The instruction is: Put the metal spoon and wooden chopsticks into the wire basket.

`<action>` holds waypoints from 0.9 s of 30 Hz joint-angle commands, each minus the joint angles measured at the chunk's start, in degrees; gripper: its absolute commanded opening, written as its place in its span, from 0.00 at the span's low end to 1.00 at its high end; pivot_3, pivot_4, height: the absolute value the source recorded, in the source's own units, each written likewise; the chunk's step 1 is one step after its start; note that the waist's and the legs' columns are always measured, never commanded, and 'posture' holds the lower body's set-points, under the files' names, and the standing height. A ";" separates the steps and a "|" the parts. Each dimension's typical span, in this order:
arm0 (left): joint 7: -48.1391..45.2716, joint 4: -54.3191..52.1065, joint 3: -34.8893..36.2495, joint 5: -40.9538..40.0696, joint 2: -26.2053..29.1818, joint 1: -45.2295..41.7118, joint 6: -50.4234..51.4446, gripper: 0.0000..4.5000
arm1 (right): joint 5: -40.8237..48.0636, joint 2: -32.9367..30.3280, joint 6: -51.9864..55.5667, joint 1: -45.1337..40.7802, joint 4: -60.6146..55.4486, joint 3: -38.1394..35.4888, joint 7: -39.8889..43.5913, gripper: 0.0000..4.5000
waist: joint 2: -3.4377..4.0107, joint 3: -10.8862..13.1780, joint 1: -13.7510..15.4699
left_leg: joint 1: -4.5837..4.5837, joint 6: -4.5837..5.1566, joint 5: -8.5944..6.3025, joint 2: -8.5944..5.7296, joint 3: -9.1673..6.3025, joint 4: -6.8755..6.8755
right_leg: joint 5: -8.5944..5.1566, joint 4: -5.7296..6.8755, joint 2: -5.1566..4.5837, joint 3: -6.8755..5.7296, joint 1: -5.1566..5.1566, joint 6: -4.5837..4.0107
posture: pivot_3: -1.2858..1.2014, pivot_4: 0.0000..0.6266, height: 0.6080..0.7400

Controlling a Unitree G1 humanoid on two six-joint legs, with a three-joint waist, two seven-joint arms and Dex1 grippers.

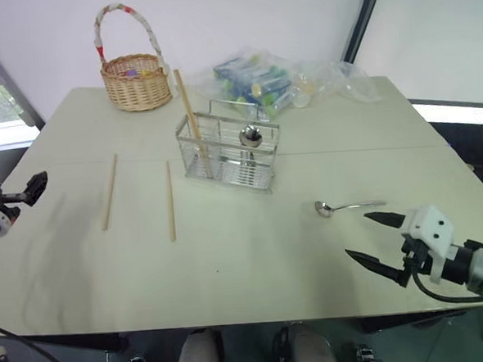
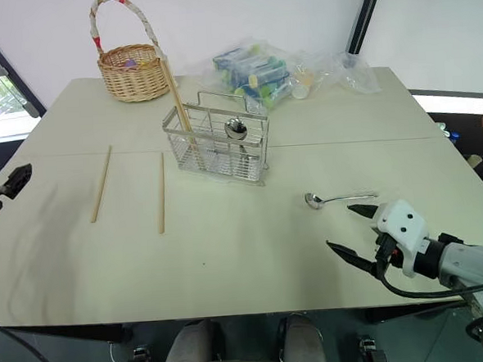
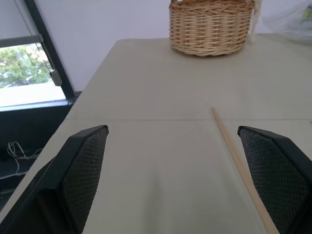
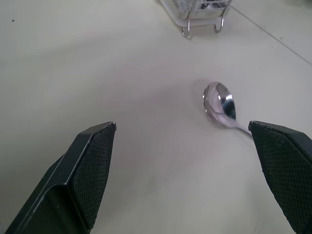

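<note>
Spoon on surface: metal spoon [image 1: 347, 206] lies flat, bowl toward the wire basket [image 1: 227, 153], just beyond the right pincer
Spoon in basket: a second spoon [image 1: 250, 135] stands inside, bowl up
Chopsticks: two chopsticks lean upright in the basket's left end; two chopsticks [image 1: 110, 191] [image 1: 170, 199] lie side by side on the surface [image 1: 255, 262], left of it
Right pincer [image 1: 376, 240]: fingers wide apart, empty
Left pincer [image 3: 175, 170]: fingers apart, apparently empty, near the left edge
Wicker basket [image 1: 136, 81]: far left corner

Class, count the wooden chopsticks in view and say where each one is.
4: two chopsticks stand tilted in the wire basket; two lie on the table to its left.
</note>
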 commanded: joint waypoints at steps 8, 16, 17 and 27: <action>0.30 0.68 -0.71 0.63 1.58 -2.75 -0.93 1.00 | 0.00 -0.11 -3.79 0.27 1.48 -2.20 0.29 1.00 | 0.00 0.00 0.00 | 0.01 0.00 0.00 0.00 0.01 0.00 | -0.01 0.00 0.01 0.00 0.02 0.01 | 0.52 0.24 0.14; -0.90 -1.56 -1.23 -1.35 1.01 -3.82 -0.44 1.00 | -1.65 -2.41 -9.36 -3.37 9.48 -1.44 3.68 1.00 | 0.00 0.01 -0.02 | 0.02 0.01 0.01 0.00 0.02 0.03 | 0.00 0.02 0.05 0.00 0.01 0.01 | 0.52 0.24 0.14; -1.07 -2.72 -0.98 -2.71 0.62 -4.22 0.99 1.00 | -1.81 -2.74 -10.21 -3.94 10.45 -1.30 4.22 1.00 | -0.02 0.01 -0.02 | 0.02 0.01 0.01 0.00 0.02 0.03 | 0.00 0.02 0.05 0.00 0.01 0.01 | 0.52 0.24 0.14; -14.33 -26.11 -8.95 -17.47 3.73 -3.56 12.72 1.00 | -5.74 -10.17 -19.15 -24.97 29.62 8.19 14.94 1.00 | 0.20 0.27 -0.38 | 0.03 -0.02 0.14 -0.01 0.12 0.11 | 0.02 0.01 -0.01 0.01 0.10 -0.03 | 0.52 0.24 0.14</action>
